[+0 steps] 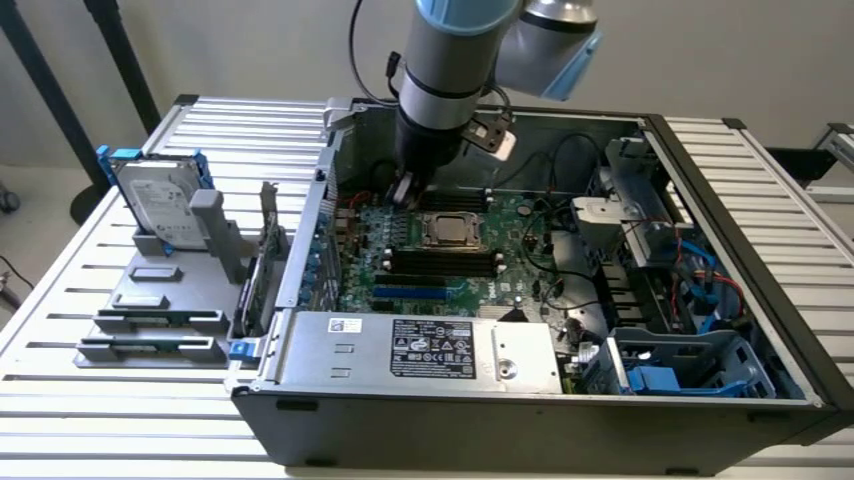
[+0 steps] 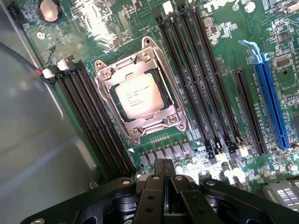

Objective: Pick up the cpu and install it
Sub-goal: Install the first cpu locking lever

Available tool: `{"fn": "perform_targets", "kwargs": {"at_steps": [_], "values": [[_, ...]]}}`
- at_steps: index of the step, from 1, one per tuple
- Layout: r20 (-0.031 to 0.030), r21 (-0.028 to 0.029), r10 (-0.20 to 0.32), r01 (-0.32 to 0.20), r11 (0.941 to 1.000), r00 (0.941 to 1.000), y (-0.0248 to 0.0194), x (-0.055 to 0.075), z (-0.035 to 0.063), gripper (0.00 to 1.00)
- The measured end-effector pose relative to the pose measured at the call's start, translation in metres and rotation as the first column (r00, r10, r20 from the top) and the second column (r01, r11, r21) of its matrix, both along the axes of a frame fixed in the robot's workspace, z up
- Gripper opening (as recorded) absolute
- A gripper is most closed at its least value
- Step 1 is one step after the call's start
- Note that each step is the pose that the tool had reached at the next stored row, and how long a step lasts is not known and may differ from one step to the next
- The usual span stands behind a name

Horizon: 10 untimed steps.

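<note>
Closed and empty, the gripper (image 2: 163,179) hangs inside the computer case (image 1: 534,395), its fingers pressed together just beside the cpu socket (image 2: 140,95), over the row of small components along the socket's edge; the cpu (image 2: 137,96) already lies flat in that socket, framed by the metal retention bracket (image 2: 175,119), with black memory slots (image 2: 196,70) on either side; done well, this step likely means pressing nothing but the bracket, keeping clear of the chip's silvery top and the slots.
</note>
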State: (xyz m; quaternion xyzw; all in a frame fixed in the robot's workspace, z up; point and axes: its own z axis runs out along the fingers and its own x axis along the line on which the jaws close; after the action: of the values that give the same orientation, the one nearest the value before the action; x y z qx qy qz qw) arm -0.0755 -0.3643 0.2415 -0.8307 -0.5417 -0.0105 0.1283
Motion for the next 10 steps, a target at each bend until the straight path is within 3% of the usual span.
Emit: {"fn": "perform_targets", "kwargs": {"at_steps": [5,10], "values": [[0.0109,-0.0021,0.037,-0.037,0.9993,0.9993,0.0021,0.0,0.0046,0.11],[0.032,-0.0039,0.074,-0.074,0.9972,0.9967,0.0033,0.0,0.0064,0.11]]}}
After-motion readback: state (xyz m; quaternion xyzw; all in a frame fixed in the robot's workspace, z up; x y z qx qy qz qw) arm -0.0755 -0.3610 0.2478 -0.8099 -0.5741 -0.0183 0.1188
